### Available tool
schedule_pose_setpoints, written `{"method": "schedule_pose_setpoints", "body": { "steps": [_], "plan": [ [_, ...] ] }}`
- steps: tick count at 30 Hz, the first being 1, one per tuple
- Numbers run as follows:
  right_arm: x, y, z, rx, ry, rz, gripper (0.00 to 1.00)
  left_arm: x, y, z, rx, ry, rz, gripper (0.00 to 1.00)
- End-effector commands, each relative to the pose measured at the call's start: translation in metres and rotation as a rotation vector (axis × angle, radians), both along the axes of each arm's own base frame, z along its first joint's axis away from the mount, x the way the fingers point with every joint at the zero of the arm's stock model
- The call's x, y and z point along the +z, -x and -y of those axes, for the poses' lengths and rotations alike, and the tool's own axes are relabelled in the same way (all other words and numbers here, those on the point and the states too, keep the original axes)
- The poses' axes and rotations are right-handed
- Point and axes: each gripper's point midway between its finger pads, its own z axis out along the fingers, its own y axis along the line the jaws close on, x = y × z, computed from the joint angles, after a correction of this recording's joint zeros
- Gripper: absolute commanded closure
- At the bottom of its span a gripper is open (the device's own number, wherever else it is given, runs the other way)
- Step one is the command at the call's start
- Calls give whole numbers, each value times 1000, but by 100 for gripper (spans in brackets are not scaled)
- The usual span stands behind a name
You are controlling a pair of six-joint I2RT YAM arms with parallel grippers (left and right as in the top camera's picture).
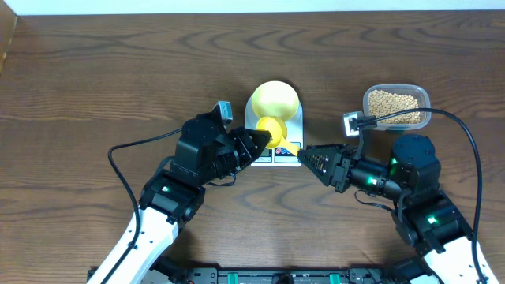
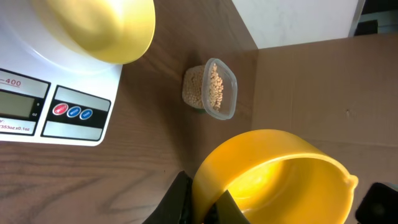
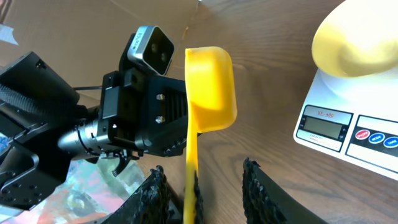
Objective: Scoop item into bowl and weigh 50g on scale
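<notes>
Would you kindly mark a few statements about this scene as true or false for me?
1. The bowl sits on the scale. True.
2. The scoop is heaped with beans. False: its cup looks empty, and the beans lie in the clear tub.
3. The left claw grips the scoop. True.
4. The right claw is clamped on the tub. False: it straddles the scoop's handle with its jaws apart.
</notes>
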Motion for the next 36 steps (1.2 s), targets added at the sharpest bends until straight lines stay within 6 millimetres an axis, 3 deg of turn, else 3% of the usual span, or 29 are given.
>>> {"method": "schedule_pose_setpoints", "body": {
  "steps": [1,9,36],
  "plan": [
    [7,-2,-1,-7,-13,-6,62,6,-2,0,9,16,2,93],
    [13,-4,-2,-11,-35,7,73,6,-2,0,9,16,2,93],
    [19,-1,-7,-7,-76,-23,73,5,-4,-1,44,44,-40,93]
  ]
}}
